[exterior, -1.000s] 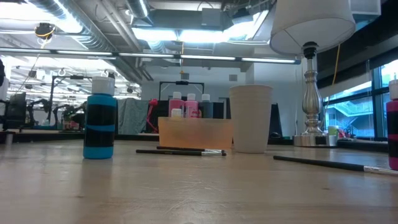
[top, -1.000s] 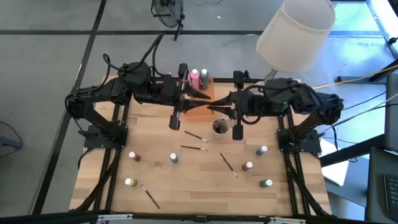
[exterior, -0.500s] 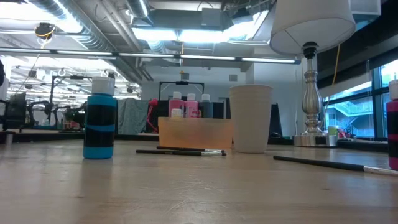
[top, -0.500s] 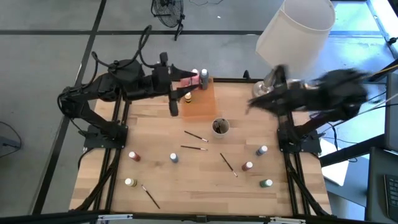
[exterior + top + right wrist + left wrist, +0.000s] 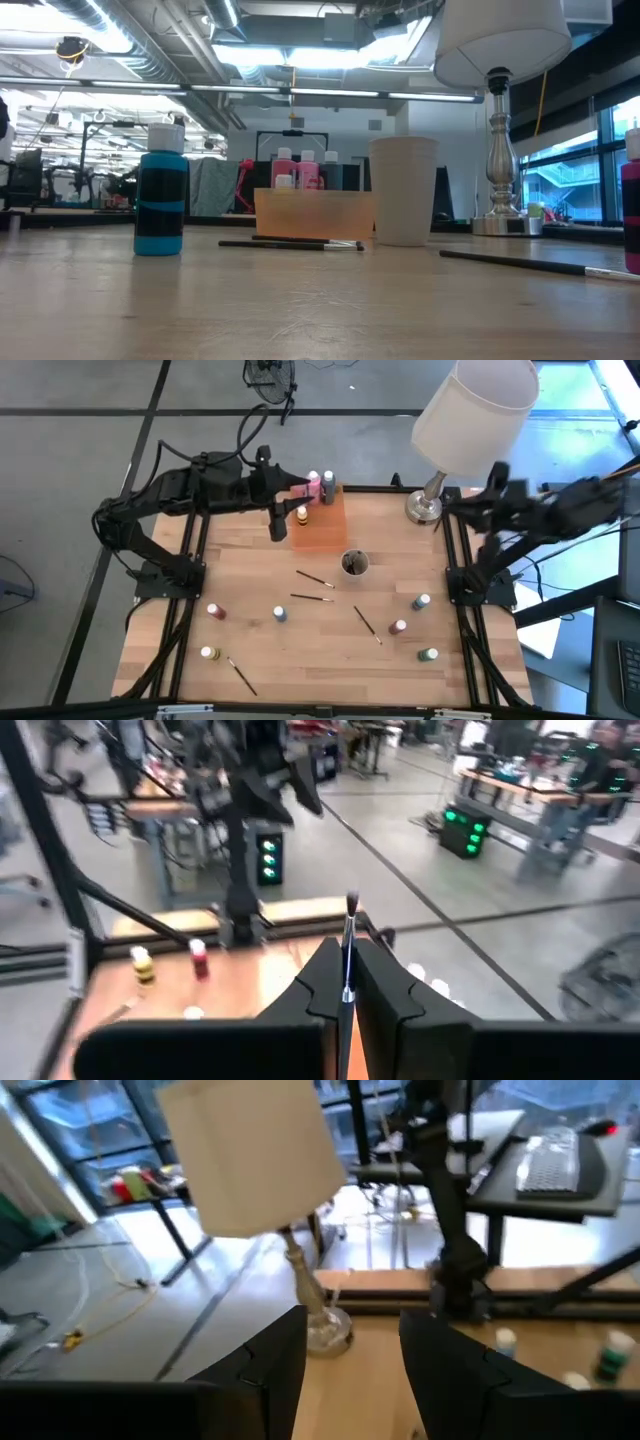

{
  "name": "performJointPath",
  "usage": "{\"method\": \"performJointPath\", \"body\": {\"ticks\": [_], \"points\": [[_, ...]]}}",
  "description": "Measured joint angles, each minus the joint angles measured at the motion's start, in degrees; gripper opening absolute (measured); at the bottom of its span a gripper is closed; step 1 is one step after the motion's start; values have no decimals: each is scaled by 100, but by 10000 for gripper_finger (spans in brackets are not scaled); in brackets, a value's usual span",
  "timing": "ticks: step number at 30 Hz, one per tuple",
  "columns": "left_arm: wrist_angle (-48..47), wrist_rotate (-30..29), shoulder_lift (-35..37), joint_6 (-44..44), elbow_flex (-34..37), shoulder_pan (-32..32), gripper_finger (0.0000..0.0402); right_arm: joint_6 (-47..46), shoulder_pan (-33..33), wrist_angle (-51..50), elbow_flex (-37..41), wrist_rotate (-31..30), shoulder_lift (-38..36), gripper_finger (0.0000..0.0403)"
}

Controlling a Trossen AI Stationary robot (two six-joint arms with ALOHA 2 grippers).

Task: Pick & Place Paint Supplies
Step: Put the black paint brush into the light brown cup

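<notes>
My right gripper [image 5: 462, 501] is drawn back over the table's far right edge beside the lamp base, shut on a thin paintbrush [image 5: 349, 945]. My left gripper [image 5: 297, 487] hovers by the far left corner of the orange tray [image 5: 322, 528]; its fingers stand open with nothing between them [image 5: 350, 1365]. In the tray stand a pink bottle [image 5: 313, 484], a grey one [image 5: 328, 485] and a yellow one [image 5: 301, 515]. Loose brushes [image 5: 311, 597] and several small bottles, such as a blue one [image 5: 280, 614] and a green one [image 5: 428, 654], stand on the wood. My right gripper pinches the paintbrush's thin handle [image 5: 347, 988] between its two shut fingers. The brush runs on past the fingertips, and its dark bristle end [image 5: 352, 902] is free. It is lifted clear of the table.
A round white cup [image 5: 353, 564] stands just near of the tray. A lamp with a wide pale shade [image 5: 470, 415] rises from its base [image 5: 424, 510] at the far right corner, close to my right arm. Black frame rails [image 5: 190, 560] run along both sides of the table.
The two grippers, which met above the tray and cup a second ago, have parted. My right gripper has swung fast toward the table's far right corner, past the lamp base. My left gripper has drawn back a little toward the far left.
</notes>
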State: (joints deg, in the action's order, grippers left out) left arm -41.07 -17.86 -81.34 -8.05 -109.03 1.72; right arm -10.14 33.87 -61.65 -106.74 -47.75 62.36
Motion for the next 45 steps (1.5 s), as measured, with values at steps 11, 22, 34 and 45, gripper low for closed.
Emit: {"method": "performJointPath", "body": {"ticks": [11, 22, 34, 45], "points": [[-248, 913, 0, 100, 0, 452, 157, 8, -688, 3527, 3915, 716, -1114, 14], [-292, 1314, 0, 405, 0, 524, 157, -101, -1687, 6109, 6189, 2127, -1471, 14], [144, 2624, -97, 568, 2, 497, 157, -869, -3278, 7582, 7475, 3787, -1319, 14], [270, 2661, -368, 1175, 2, 58, 157, -280, -4148, 7448, 7535, 5103, -865, 13]]}}
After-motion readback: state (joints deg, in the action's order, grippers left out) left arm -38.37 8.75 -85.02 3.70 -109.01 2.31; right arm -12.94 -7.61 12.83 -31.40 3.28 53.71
